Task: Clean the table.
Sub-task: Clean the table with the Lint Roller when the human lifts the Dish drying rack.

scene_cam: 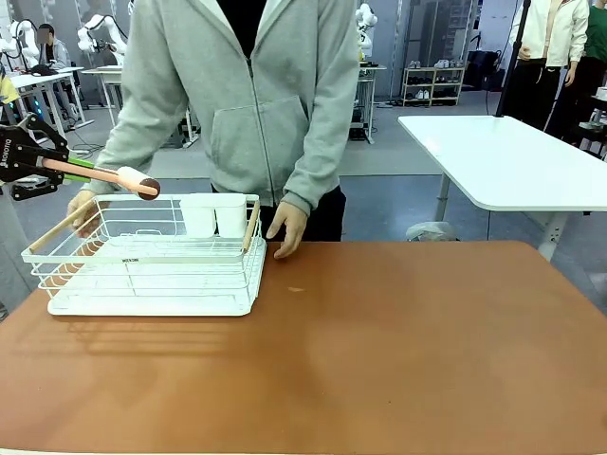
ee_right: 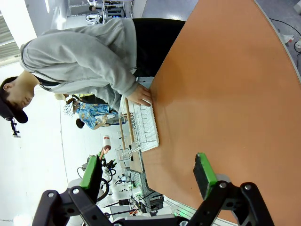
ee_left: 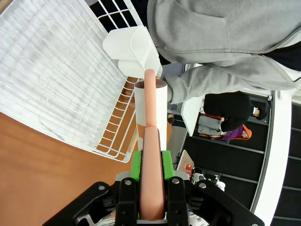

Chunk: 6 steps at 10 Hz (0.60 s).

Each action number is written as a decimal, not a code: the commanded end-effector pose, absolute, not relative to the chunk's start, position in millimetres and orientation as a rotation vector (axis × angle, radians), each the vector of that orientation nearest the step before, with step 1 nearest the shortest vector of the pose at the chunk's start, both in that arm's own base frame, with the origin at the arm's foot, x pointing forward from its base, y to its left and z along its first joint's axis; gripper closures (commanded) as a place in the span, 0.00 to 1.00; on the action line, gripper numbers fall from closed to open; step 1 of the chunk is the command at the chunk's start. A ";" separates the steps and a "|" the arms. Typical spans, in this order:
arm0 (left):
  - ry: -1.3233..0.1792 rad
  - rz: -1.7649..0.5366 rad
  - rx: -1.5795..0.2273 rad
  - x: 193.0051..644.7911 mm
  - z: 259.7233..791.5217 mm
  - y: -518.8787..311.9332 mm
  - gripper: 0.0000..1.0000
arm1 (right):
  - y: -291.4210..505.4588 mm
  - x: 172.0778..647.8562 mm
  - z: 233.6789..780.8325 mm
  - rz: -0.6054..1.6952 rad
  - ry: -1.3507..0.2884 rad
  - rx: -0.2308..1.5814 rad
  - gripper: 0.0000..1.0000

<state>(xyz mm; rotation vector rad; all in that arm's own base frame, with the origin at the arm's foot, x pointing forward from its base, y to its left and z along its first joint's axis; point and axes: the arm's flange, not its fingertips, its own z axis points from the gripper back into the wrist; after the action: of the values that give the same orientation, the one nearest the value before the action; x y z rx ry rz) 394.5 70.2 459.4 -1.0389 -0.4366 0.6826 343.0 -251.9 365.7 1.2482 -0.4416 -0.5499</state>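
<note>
Left gripper (ee_left: 151, 163) clamps pink-handled tool (ee_left: 151, 106); rack (scene_cam: 57, 271) label unreadable.

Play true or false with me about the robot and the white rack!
1. The left fingers are shut on a peach-coloured stick tool. True.
2. The dish rack stands on a white table. False: it stands on the reddish-brown table.
3. The right fingers are open and hold nothing. True.
4. The person wears a red jacket. False: the person wears a grey hoodie.
</note>
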 end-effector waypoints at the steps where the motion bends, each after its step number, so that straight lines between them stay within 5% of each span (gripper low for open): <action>1: -0.437 0.679 -1.037 394.4 459.9 69.9 0.99 | -252.9 342.3 367.5 -0.554 -0.444 1.250 0.00; 6: -0.437 0.679 -1.037 394.4 459.9 69.9 0.99 | -252.9 342.3 367.5 -0.554 -0.444 1.250 0.00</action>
<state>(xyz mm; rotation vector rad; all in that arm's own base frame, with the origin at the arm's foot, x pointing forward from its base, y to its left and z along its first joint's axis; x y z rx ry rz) 394.5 70.2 459.4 -1.0389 -0.4366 0.6826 343.0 -251.9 365.7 1.2482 -0.4416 -0.5499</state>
